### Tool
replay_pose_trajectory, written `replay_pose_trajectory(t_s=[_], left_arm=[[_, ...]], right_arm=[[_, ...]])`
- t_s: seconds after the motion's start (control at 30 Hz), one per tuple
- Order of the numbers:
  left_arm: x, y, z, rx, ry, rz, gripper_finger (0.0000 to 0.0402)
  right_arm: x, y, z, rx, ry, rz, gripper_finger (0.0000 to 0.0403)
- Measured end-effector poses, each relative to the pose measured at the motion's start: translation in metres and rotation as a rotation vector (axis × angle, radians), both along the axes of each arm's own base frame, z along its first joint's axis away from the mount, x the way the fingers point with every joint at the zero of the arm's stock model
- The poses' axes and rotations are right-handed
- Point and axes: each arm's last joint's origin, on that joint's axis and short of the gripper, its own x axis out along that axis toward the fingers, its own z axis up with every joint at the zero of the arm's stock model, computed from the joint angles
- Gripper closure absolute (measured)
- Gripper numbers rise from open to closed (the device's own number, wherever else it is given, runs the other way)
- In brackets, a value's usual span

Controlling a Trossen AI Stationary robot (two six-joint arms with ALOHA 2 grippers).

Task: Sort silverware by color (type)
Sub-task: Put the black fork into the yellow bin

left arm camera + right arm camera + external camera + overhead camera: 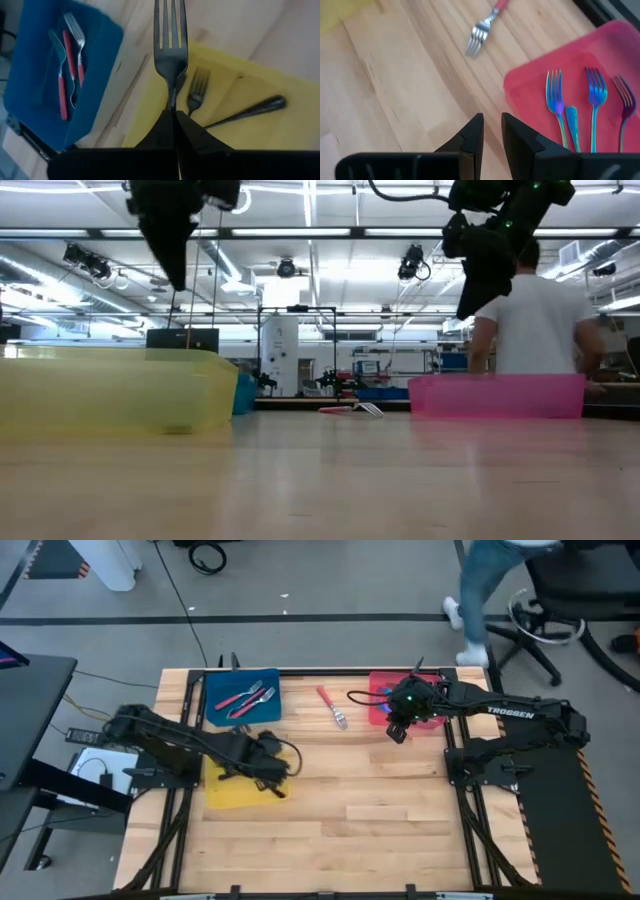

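Fingers of the left gripper (175, 114) are pressed together on the handle of a dark fork (170, 47), holding it above the yellow tray (260, 135) at the table's left edge. Another dark fork (196, 90) lies in that tray. The right gripper (491, 125) hangs with a narrow gap between its fingers, holding nothing, over the wooden table (400, 85) just beside the red tray (530, 90) holding blue forks (555, 102). One red-handled fork (331, 706) lies on the table near its far edge, between the blue tray (220, 690) holding two red-handled forks (246, 698) and the red tray.
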Motion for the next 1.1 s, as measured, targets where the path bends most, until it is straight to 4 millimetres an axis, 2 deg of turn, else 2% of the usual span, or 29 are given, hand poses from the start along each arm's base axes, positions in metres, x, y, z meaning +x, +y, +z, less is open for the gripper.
replay_pose_trajectory(t_s=[0.23,0.4,0.6,0.73,1.1], left_arm=[[-0.035,0.026,-0.031,-0.077,-0.023,0.001,0.0401],[-0.048,0.045,-0.068,-0.125,-0.045,0.008,0.0399],[-0.060,0.061,-0.096,-0.181,-0.023,0.050,0.0397],[-0.060,0.060,-0.103,-0.229,-0.024,-0.001,0.0396],[-0.060,0.059,-0.103,-0.244,0.004,-0.089,0.0395]], right_arm=[[0.004,-0.001,0.003,-0.016,-0.046,0.000,0.0326],[0.007,-0.003,0.006,-0.073,-0.076,0.058,0.0326],[0.008,-0.003,0.007,-0.096,-0.081,0.082,0.0326],[0.009,-0.003,0.007,-0.098,-0.084,0.084,0.0326],[0.015,-0.005,0.012,-0.133,-0.154,0.087,0.0326]])
